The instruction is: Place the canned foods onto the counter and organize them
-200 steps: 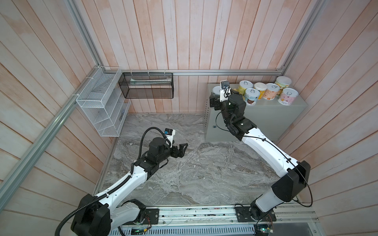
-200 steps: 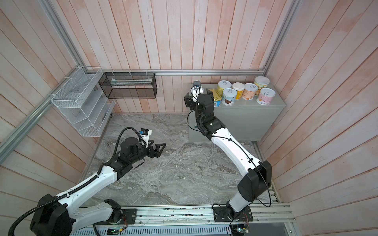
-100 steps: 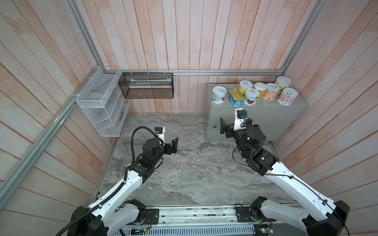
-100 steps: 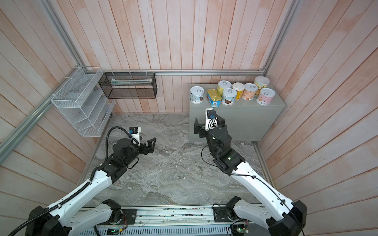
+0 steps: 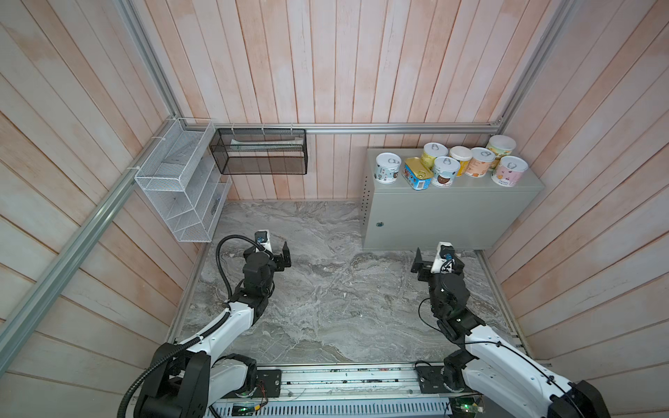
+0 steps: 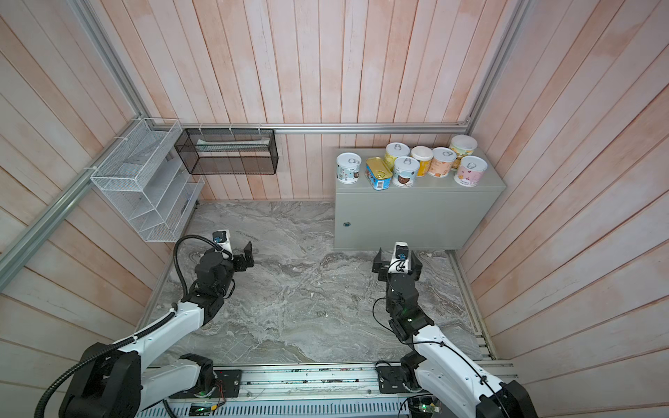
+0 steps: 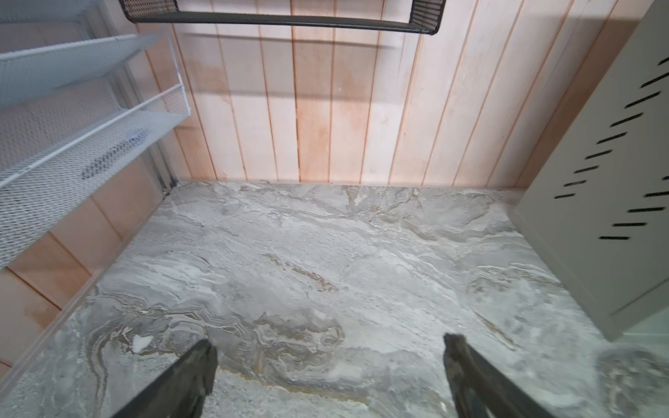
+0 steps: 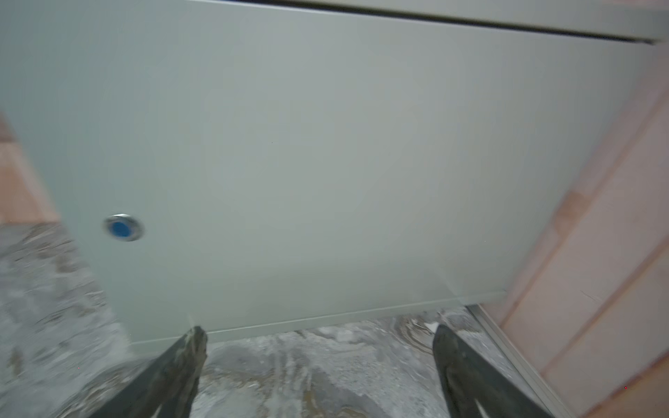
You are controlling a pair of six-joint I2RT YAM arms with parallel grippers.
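On top of the counter (image 5: pixel 441 217), which stands at about 2 o'clock of the grey marbled slab (image 5: pixel 333 296) in both top views, I see all eight canned foods (image 5: pixel 446 171) standing upright. They make a loose group over the depth of the top, several near its front edge. One white and blue tin (image 5: pixel 388 168) stands at the 9 o'clock end, a little apart. Just beside it lies the rectangular blue tin (image 5: pixel 418 173), gold top up. The other six round tins are close together toward 3 o'clock, and the pink tin (image 5: pixel 509 171) closes that end on the front side. The left gripper (image 7: pixel 329 343) hangs low over the slab at about 9 o'clock, well apart from the counter. Its jaws are spread wide and between them I see only marble. On the walls the white wire rack (image 5: pixel 177 188) is at 10 o'clock and the black mesh basket (image 5: pixel 259 152) near 11 o'clock. The right gripper (image 8: pixel 320 333) is at about 3 o'clock of the slab, near the front face of the counter, with a strip of slab between them. Its jaws are also spread wide and they hold nothing. The right wrist view is blurred, but the pale door and its round lock (image 8: pixel 123 228) are clear enough.
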